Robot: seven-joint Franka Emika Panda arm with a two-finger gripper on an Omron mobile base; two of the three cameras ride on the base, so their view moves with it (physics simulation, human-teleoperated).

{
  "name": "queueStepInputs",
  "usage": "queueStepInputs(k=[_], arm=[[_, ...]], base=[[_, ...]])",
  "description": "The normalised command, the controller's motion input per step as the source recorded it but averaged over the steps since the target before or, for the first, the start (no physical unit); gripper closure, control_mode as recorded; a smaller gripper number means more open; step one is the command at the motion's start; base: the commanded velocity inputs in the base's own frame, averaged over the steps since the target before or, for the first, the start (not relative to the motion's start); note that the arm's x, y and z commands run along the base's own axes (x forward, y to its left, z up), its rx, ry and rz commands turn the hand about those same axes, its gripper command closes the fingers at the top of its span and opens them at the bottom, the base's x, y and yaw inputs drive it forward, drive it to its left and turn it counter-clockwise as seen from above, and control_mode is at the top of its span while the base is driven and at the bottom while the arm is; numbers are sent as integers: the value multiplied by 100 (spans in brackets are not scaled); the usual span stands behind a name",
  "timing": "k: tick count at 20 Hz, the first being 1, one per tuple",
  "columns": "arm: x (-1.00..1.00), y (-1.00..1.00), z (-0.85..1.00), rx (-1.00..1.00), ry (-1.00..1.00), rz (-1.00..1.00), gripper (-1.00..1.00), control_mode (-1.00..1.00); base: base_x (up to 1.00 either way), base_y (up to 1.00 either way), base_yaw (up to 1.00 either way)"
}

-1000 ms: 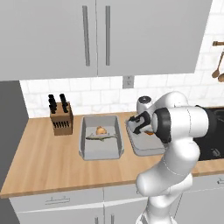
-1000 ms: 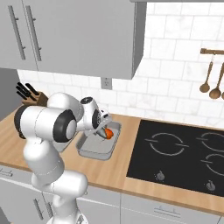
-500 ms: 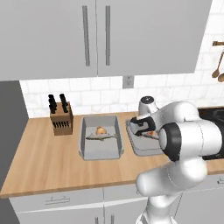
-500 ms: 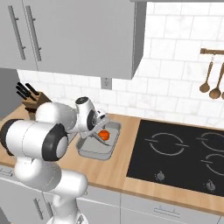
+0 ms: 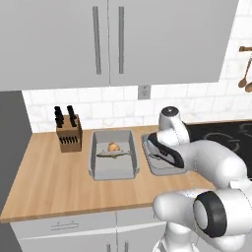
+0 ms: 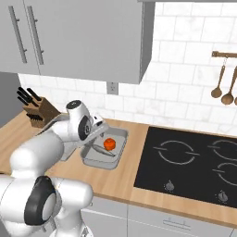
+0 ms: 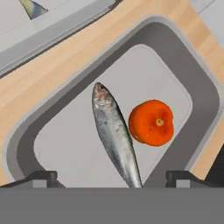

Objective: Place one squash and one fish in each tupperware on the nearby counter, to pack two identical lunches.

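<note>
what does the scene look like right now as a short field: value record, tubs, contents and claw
left tupperware: on the counter, holds one squash and one fish
right tupperware: holds an orange squash with a grey fish lying beside it
claw: open, above the right tupperware, holding nothing
knife block: on the counter, left of the tubs
cooktop: right of the tubs
packing: both tubs show one squash and one fish
</note>
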Motion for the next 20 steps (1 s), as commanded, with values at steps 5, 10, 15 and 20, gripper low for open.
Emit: queueStepInputs(k=[5,10,15,20], arm=[[-98,37,11,-2,-20,0,-100,-100],[-85,64,24,-4,-38,-1,-100,-100],[-22,42,31,-2,-28,0,-100,-100],[-2,-15,0,15,-7,0,-100,-100]], base=[[0,0,0],[0,0,0],[0,0,0],[0,0,0]])
